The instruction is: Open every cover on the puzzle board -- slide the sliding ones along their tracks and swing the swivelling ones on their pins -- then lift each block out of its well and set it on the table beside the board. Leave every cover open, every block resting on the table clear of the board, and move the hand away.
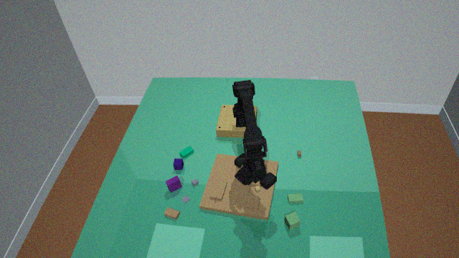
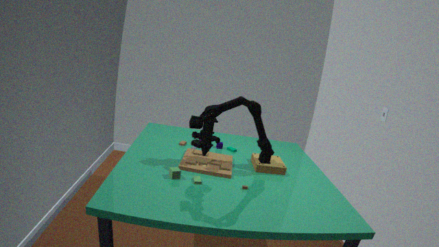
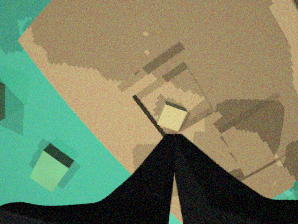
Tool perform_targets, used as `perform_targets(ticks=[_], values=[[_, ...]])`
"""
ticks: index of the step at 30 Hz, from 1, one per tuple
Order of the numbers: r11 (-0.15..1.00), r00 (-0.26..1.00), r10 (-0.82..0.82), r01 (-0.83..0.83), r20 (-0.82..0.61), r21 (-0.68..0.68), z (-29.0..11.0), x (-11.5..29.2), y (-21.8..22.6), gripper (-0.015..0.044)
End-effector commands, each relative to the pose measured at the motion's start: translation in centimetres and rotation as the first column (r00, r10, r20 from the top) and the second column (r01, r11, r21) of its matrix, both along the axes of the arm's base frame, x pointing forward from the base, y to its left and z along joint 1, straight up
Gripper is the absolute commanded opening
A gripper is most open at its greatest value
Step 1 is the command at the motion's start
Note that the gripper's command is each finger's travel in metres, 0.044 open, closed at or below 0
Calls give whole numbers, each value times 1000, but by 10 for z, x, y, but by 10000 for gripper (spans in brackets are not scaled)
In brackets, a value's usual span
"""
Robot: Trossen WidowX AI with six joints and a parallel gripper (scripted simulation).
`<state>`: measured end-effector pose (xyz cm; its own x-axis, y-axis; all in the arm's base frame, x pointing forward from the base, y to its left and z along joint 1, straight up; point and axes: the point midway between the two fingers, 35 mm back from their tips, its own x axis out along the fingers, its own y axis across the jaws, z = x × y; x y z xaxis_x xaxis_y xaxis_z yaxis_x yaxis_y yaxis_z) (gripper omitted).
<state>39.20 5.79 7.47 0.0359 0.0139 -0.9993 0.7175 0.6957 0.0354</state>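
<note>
The wooden puzzle board (image 1: pixel 215 186) (image 2: pixel 218 166) (image 3: pixel 100 36) lies in the middle of the green table. My gripper (image 1: pixel 257 183) (image 2: pixel 206 153) (image 3: pixel 173 141) is shut with nothing between the fingers. Its tips point down at the board's right part. A small pale block (image 1: pixel 257 188) (image 3: pixel 172 117) sits in a well just ahead of the fingertips. The wrist view shows raised cover pieces (image 3: pixel 166 59) on the board around that well; I cannot tell which way they stand. The arm and its shadow hide much of the board in the top view.
Loose blocks lie around the board: a green one (image 1: pixel 186 151), two purple ones (image 1: pixel 178 163) (image 1: pixel 173 183), an orange one (image 1: pixel 172 213), two olive ones (image 1: pixel 295 198) (image 1: pixel 292 219) (image 2: pixel 174 173). The arm's wooden base (image 1: pixel 226 125) (image 2: pixel 271 167) stands behind the board.
</note>
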Motion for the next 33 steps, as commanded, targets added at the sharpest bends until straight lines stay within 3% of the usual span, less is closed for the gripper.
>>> perform_targets(ticks=[1, 7, 10, 33], values=[[951, 951, -308, 308, -9, 8, 1, -23, 4, 0], [708, 709, -705, 706, -24, 15, 1, -57, 8, 0], [568, 569, -822, 823, -30, 16, 0, -71, 9, 0], [558, 558, -829, 830, -31, 16, 0, -72, 10, 0]])
